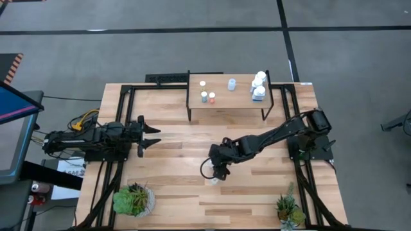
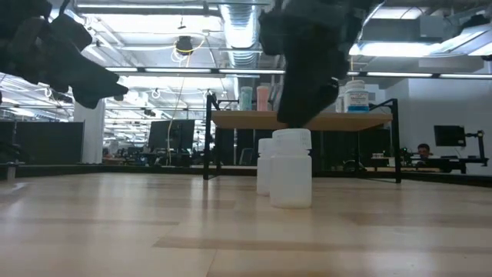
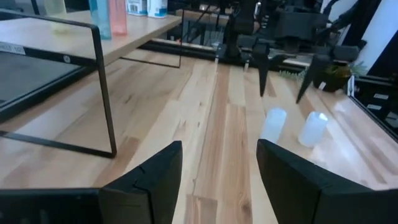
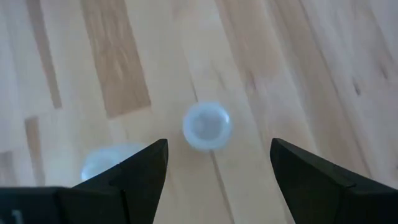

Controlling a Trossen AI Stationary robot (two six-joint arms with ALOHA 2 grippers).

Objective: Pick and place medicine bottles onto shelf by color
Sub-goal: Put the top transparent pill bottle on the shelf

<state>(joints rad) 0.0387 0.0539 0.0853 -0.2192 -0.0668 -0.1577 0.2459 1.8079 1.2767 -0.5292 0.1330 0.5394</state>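
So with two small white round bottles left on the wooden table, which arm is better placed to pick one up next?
Right. The right gripper hangs open directly over one small white round bottle; the left gripper waits open, well off toward the table's left side.

1. Shelf point(image 1: 228, 102) at 12 o'clock on the table point(image 1: 173, 192); several bottles point(image 1: 232, 84) stand on it.
2. Two bottles point(image 2: 291, 168) near table centre, side by side, below the right gripper point(image 1: 217, 172).
3. Left gripper point(image 1: 151, 136) at 9 o'clock.
4. Plants point(image 1: 133, 199) at 7 and 5 o'clock.

Two potted plants point(image 1: 133, 199) point(image 1: 289, 211) at wooden table point(image 1: 173, 192) near edge.
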